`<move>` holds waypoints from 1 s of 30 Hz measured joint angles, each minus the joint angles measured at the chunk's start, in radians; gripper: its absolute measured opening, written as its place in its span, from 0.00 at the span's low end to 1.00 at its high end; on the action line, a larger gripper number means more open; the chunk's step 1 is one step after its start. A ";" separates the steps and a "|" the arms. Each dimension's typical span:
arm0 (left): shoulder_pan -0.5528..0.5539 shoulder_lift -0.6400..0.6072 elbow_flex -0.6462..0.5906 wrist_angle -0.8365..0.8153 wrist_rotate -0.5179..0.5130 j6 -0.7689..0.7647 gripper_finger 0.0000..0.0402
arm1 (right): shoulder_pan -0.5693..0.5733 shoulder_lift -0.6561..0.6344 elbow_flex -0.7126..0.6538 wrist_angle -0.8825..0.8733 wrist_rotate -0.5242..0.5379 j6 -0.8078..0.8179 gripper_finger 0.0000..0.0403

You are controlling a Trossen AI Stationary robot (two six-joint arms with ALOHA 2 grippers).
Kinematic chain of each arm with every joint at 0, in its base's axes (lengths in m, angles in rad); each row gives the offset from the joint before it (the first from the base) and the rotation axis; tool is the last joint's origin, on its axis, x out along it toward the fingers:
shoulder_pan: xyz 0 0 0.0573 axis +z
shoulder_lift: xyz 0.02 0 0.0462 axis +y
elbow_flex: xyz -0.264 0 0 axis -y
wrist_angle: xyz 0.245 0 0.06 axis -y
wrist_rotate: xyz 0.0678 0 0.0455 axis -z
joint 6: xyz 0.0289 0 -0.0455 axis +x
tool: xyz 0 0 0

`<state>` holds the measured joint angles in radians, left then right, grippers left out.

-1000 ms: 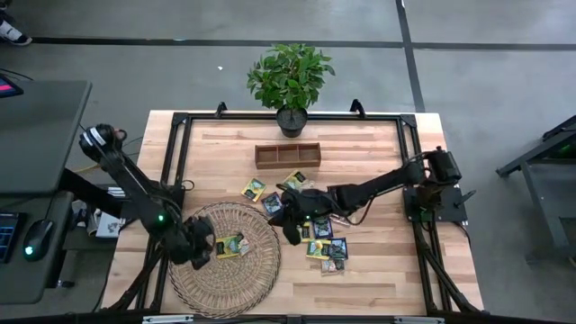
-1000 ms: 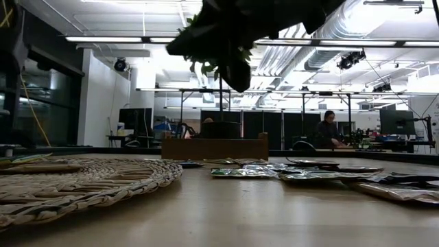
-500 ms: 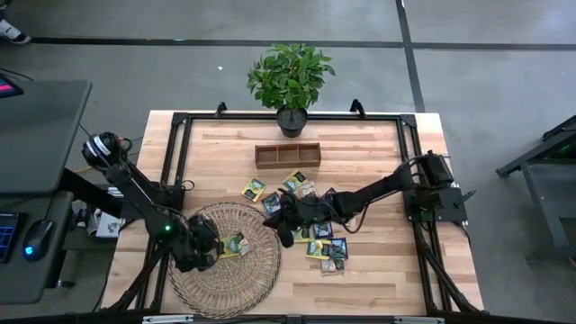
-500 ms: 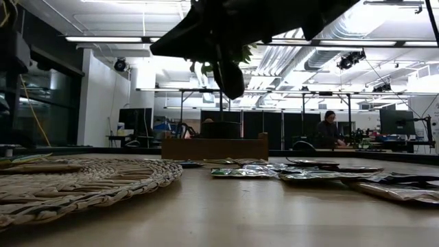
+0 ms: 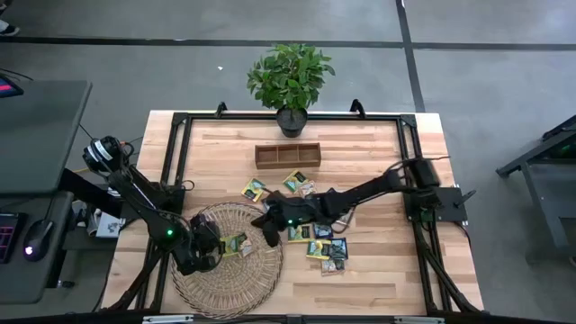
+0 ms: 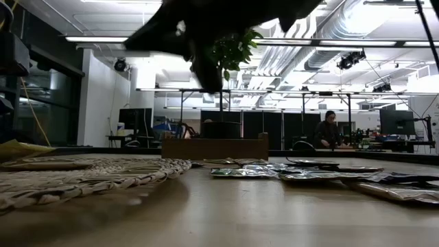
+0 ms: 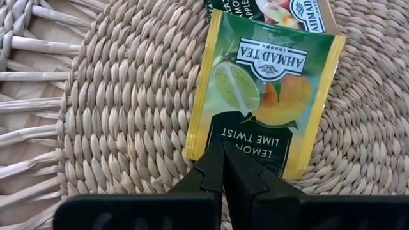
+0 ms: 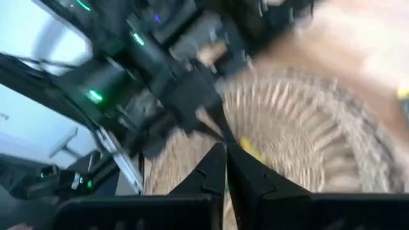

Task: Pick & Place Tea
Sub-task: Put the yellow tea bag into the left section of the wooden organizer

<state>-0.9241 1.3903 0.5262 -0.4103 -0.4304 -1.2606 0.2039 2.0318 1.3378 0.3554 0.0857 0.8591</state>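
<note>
My left gripper (image 5: 209,250) is over the round wicker mat (image 5: 225,274), fingers shut. In the left wrist view its tips (image 7: 223,145) lie over one edge of a yellow-green lemon-lime sachet (image 7: 265,89), which lies flat on the mat (image 7: 115,96). A second sachet (image 7: 275,7) lies beside it. My right gripper (image 5: 270,234) hangs above the table at the mat's right rim, fingers shut (image 8: 225,150); nothing shows between them. Several more sachets (image 5: 326,247) lie flat on the table under the right arm, and others (image 5: 254,189) lie nearer the tray. My left gripper's shut fingertips (image 7: 211,167) come from above over the sachet's printed edge (image 7: 255,137). The sachet lies flat on the mat. I cannot tell whether the tips touch it.
A brown three-compartment wooden tray (image 5: 286,155) stands toward the far edge, with a potted plant (image 5: 290,85) behind it. A black frame (image 5: 180,121) runs along the table's edges. In the low view the tray (image 6: 214,146) and the sachets (image 6: 288,171) show; a person (image 6: 328,130) sits far behind.
My right gripper has moved toward the table's left, away from the sachet pile and up to the mat's right rim, fingers staying shut. In the low view the mat's near part has shifted. The left gripper has hardly moved.
</note>
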 joint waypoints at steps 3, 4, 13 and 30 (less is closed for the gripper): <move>0.000 0.000 -0.001 -0.001 -0.001 0.000 0.00 | -0.020 0.079 0.055 -0.002 -0.098 0.082 0.11; 0.000 0.001 -0.001 -0.001 -0.001 0.000 0.00 | -0.026 0.107 0.076 -0.001 -0.125 0.111 0.14; 0.000 0.001 -0.002 -0.005 -0.009 0.000 0.00 | -0.057 0.352 0.327 -0.002 -0.371 0.337 0.42; 0.001 0.003 -0.003 -0.003 -0.030 -0.003 0.00 | -0.041 0.408 0.418 -0.191 -0.303 0.480 0.47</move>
<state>-0.9234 1.3930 0.5232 -0.4134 -0.4606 -1.2632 0.1627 2.4393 1.7561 0.1646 -0.2174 1.3396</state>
